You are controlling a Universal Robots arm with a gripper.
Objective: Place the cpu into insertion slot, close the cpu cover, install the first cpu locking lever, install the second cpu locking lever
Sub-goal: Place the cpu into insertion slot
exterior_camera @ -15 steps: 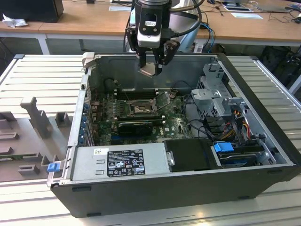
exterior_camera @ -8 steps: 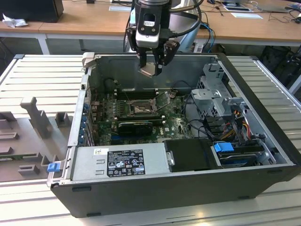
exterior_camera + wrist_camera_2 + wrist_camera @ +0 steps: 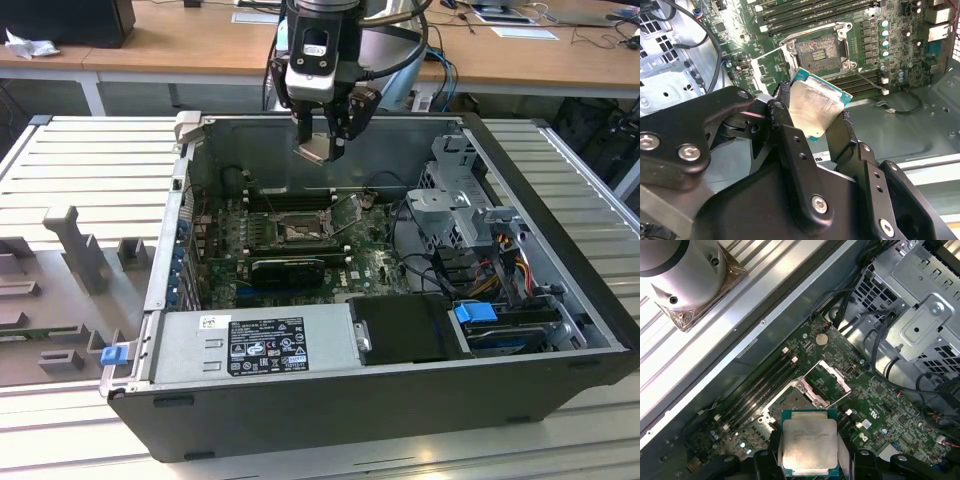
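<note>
My gripper (image 3: 322, 148) hangs above the open computer case, shut on the cpu (image 3: 313, 150), a pale silvery square plate with a green edge. In the second wrist view the cpu (image 3: 815, 107) (image 3: 809, 442) sits tilted between the black fingers (image 3: 785, 120). It is clear of the green motherboard (image 3: 375, 265) and held well above it. The insertion slot (image 3: 300, 232) (image 3: 820, 50) (image 3: 790, 402) lies uncovered, with its dark contact field showing. The cpu cover (image 3: 771, 70) (image 3: 827, 380) (image 3: 347, 212) stands swung open beside the slot. A thin lever rod (image 3: 867, 80) lies along the slot's other side.
Long black memory slots (image 3: 285, 198) run behind the socket and a black card (image 3: 290, 268) lies in front of it. A grey power supply (image 3: 255, 345) fills the near side. A metal drive cage (image 3: 460, 200) with cables stands at the exterior view's right. Grey fixtures (image 3: 70, 250) lie outside the case at the exterior view's left.
</note>
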